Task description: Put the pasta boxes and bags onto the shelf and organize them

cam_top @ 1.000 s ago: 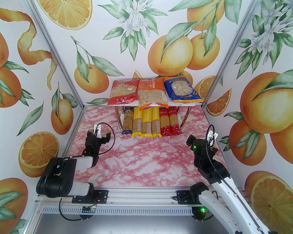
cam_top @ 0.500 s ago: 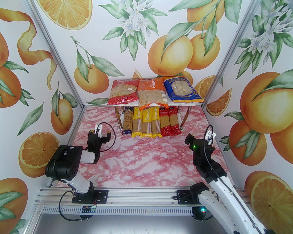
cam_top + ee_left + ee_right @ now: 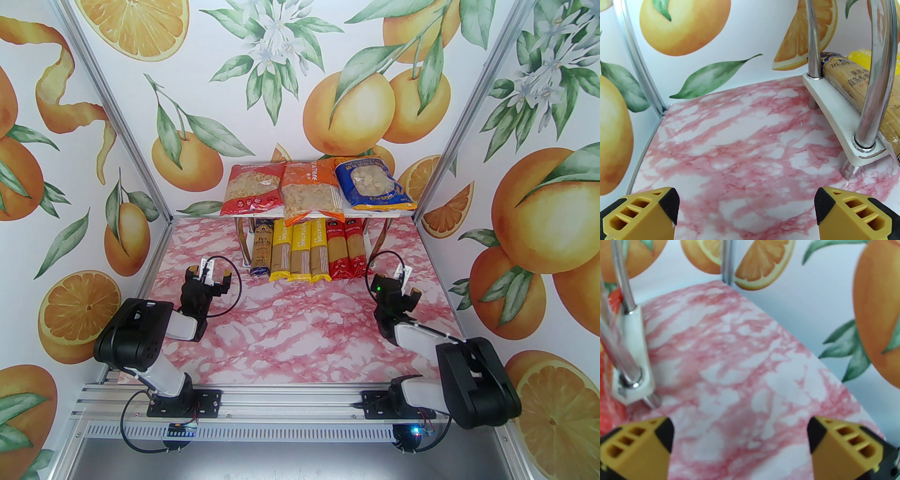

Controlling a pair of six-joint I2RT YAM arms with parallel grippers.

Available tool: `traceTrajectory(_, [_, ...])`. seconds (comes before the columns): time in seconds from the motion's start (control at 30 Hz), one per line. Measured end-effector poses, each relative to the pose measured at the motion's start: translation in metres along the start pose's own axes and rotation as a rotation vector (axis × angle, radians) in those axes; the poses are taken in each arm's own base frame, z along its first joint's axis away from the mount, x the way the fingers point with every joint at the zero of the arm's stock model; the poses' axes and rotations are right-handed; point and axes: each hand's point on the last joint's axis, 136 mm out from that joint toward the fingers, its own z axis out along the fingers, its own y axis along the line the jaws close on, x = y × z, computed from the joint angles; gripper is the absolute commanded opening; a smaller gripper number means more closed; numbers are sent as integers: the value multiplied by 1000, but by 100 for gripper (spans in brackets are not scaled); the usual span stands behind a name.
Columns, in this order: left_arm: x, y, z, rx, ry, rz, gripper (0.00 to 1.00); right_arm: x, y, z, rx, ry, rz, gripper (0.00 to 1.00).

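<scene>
Pasta in bags and long packs is all on the shelf [image 3: 375, 213], at the middle of the far edge of the bench [image 3: 290, 328].

The bench has a pink marbled top and is enclosed by walls printed with oranges and green leaves. Two robot arms are bolted to its near edge, one toward each near corner.

The shelf is a small rack of two white boards with rounded corners on thin chrome legs [image 3: 379, 239]. The left wrist camera sees the left end of its lower board [image 3: 834, 112]. The right wrist camera sees the right end [image 3: 635, 333], slightly blurred.

Three wide bags lie side by side on the top board. The red bag [image 3: 253, 190] is on the left, the orange bag [image 3: 311, 192] in the middle and the blue bag [image 3: 375, 185] on the right. Each has a clear window showing pasta.

Six narrow spaghetti packs lie side by side on the lower board, their near ends jutting out past the top board. From the left come a dark blue-and-gold pack [image 3: 261, 248], three yellow packs [image 3: 302, 253] and two red packs [image 3: 337, 253]. In the left wrist view the dark blue-and-gold pack [image 3: 846, 79] lies just inside the chrome legs [image 3: 874, 82].

The left tool [image 3: 207, 276] is over bare bench near the left end of the shelf. Its yellow fingers are spread wide with nothing between them [image 3: 746, 204]. The right tool [image 3: 397, 288] is near the right end of the shelf, likewise spread wide and holding nothing [image 3: 740, 434].
</scene>
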Motion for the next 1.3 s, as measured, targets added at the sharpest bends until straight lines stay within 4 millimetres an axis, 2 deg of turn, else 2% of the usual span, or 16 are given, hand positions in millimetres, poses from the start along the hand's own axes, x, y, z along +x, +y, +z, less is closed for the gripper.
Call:
traceTrajectory(0.1, [1, 0, 0, 1, 4, 0, 100, -9, 11, 7, -57, -59, 24, 100])
traceTrajectory(0.2, [3, 1, 2, -1, 16, 0, 100, 5, 21, 9, -112, -40, -9, 100])
traceTrajectory(0.37, [2, 8, 9, -18, 36, -12, 100, 2, 34, 14, -163, -39, -26, 100])
traceTrajectory(0.57, [6, 15, 12, -45, 62, -31, 100, 1, 37, 14, -178, -42, -36, 100])
traceTrajectory(1.3, [10, 14, 12, -45, 78, -35, 100, 0, 45, 11, -211, -51, -75, 100])
